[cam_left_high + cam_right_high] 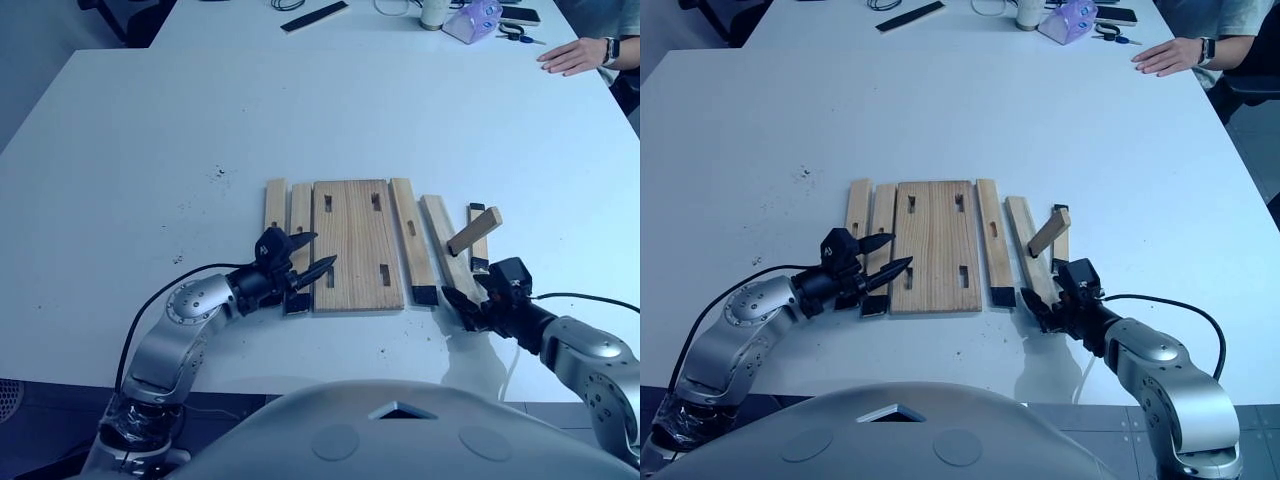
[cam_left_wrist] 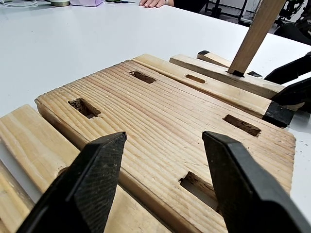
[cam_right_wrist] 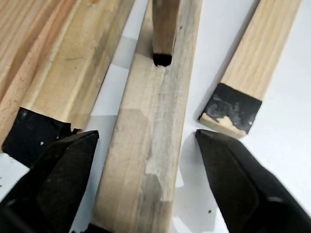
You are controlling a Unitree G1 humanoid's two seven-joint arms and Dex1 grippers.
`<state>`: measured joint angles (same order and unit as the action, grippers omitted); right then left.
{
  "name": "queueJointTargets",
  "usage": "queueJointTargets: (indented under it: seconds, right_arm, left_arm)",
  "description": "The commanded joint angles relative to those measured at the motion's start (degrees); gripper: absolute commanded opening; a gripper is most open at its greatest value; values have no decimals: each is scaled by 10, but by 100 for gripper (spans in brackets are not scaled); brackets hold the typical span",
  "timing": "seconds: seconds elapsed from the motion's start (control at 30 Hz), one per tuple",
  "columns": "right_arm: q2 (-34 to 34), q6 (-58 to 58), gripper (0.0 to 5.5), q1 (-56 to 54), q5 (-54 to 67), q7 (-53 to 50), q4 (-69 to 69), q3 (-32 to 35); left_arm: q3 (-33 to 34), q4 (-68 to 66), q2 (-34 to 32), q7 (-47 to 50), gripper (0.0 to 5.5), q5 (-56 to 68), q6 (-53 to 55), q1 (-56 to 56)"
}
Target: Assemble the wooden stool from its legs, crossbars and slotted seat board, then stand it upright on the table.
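Left gripper (image 1: 322, 250) spread at slotted seat board's (image 1: 355, 245) near-left corner, right gripper (image 3: 146, 138) spread astride leg's (image 3: 146, 189) near end

Wide-spread gripper (image 3: 146, 137) astride wooden leg (image 3: 151, 116)

Open room: the bare white tabletop (image 1: 150, 130) lies free to the left of the row of pale wooden parts and beyond it. Within the row, the slotted rectangular wooden seat board (image 1: 358, 245) and the flat wooden leg strips (image 1: 300, 212) beside it lie close together, leaving only narrow slits of table. A short wooden crossbar (image 1: 474, 232) rises tilted from a slot in the black-tipped wooden leg (image 1: 440, 225), barring low passage there. At the far edge are a person's hand (image 1: 575, 55), a black flat strip (image 1: 313, 17) and a purple pouch (image 1: 472, 20).
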<state>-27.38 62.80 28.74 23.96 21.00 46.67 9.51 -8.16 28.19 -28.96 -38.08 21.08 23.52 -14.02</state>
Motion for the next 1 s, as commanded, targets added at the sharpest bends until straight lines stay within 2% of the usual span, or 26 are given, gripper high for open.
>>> queueJointTargets:
  seconds: [0.03, 0.27, 0.43, 0.53, 0.7, 0.8, 0.87, 0.97, 1.0]
  right_arm:
    - [-8, -2, 369, 20, -8, -6, -2, -10]
    - [-3, -48, 275, 12, -23, -15, -5, -15]
    - [32, -81, 206, -34, -3, -24, -6, 17]
    - [38, -136, 202, -79, -15, -32, 6, 42]
    - [59, -164, 202, -181, 56, -32, 12, 108]
    - [60, -153, 202, -236, 145, -15, 15, 122]
    - [57, -133, 202, -265, 267, -6, 23, 131]
    - [8, -124, 202, -300, 435, 19, 13, 141]
    - [-10, -121, 202, -310, 481, 26, 5, 144]
  left_arm:
    - [6, -2, -7, -4, 291, 4, 10, 5]
    - [12, -8, -4, -3, 291, 6, 14, 16]
    - [14, -28, 1, -1, 291, -1, 9, 18]
    - [22, -26, -3, 7, 291, -4, 18, 29]
    - [88, -5, 11, 23, 291, 69, 60, 78]
    - [125, 21, 36, 49, 291, 156, 109, 125]
    - [150, 32, 58, 71, 291, 250, 148, 164]
    - [175, 44, 70, 95, 336, 429, 196, 212]
    - [180, 44, 70, 98, 369, 483, 208, 225]
